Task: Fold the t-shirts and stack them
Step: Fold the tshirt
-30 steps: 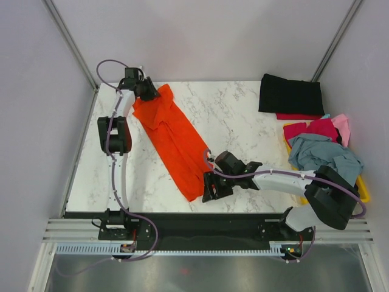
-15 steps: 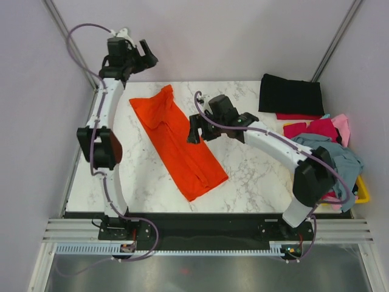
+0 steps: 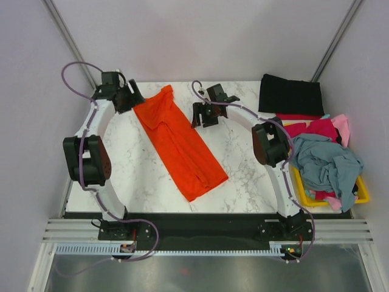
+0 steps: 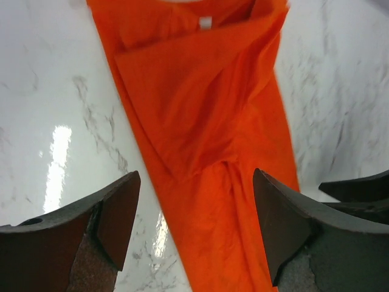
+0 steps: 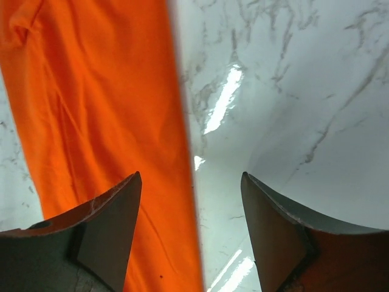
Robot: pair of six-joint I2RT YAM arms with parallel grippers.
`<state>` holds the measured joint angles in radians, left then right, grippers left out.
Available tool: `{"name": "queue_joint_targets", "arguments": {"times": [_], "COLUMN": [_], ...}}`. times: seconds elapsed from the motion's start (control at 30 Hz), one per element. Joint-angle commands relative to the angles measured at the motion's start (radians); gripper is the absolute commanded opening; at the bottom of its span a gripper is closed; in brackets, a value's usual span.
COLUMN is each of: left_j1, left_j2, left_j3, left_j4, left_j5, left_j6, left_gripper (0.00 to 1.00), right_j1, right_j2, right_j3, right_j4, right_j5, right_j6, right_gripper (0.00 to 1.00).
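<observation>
Now my left gripper (image 3: 129, 98) has risen beside the orange t-shirt (image 3: 182, 146) and my right gripper (image 3: 204, 115) has moved farther back; both gape wide, holding nothing.

left gripper (image 3: 129, 97) and right gripper (image 3: 203, 115) both hover extended far forward, jaws spread wide.

The white marbled bench (image 3: 243, 158) carried an orange t-shirt (image 3: 179, 143), folded into a long strip and lying diagonally from upper left toward centre. A folded black t-shirt (image 3: 290, 94) lay at the upper right corner. A yellow bin (image 3: 361, 196) containing heaped shirts (image 3: 325, 161) stood at the right edge.
</observation>
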<state>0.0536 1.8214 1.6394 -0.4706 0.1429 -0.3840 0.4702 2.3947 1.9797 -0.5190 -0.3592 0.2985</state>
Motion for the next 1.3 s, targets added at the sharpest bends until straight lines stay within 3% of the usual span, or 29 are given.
{"name": "queue_joint_targets", "arguments": {"times": [0.0, 0.13, 0.27, 0.33, 0.53, 0.63, 0.77, 1.0, 1.1, 1.13, 1.27], "left_j1": [-0.008, -0.008, 0.002, 0.012, 0.014, 0.008, -0.041, -0.115, -0.107, -0.104, -0.077], "left_j2": [0.036, 0.154, 0.323, 0.424, 0.599, 0.669, 0.737, 0.809, 0.797, 0.77, 0.607], "left_j3": [-0.081, -0.044, 0.068, 0.158, 0.353, 0.44, 0.562, 0.709, 0.74, 0.746, 0.686], "left_j4": [0.055, 0.082, 0.092, 0.076, 0.069, 0.07, 0.058, 0.058, 0.029, -0.009, -0.049], "left_j5": [0.044, 0.075, 0.116, 0.142, 0.23, 0.283, 0.348, 0.422, 0.419, 0.403, 0.33], "left_j6": [-0.045, -0.059, -0.056, -0.061, -0.105, -0.133, -0.11, -0.108, -0.073, -0.063, -0.02], "left_gripper": [0.82, 0.82, 0.82, 0.82, 0.79, 0.75, 0.75, 0.78, 0.81, 0.83, 0.99], "right_j1": [0.019, 0.019, 0.025, 0.028, 0.062, 0.117, 0.218, 0.357, 0.357, 0.357, 0.337], "right_j2": [0.005, -0.035, -0.118, -0.15, -0.322, -0.405, -0.514, -0.523, -0.509, -0.511, -0.548], "right_j3": [-0.021, -0.178, -0.382, -0.48, -0.752, -0.946, -1.107, -1.144, -1.122, -1.096, -1.033], "right_j4": [-0.024, 0.069, 0.203, 0.255, 0.379, 0.477, 0.602, 0.675, 0.628, 0.607, 0.466], "right_j5": [-0.064, -0.098, -0.155, -0.135, -0.044, 0.014, 0.031, 0.031, 0.045, 0.052, 0.143], "right_j6": [-0.015, 0.01, 0.088, 0.111, 0.205, 0.27, 0.396, 0.502, 0.466, 0.444, 0.358], "right_gripper": [0.74, 0.72, 0.57, 0.44, 0.26, 0.22, 0.22, 0.21, 0.39, 0.51, 0.64]}}
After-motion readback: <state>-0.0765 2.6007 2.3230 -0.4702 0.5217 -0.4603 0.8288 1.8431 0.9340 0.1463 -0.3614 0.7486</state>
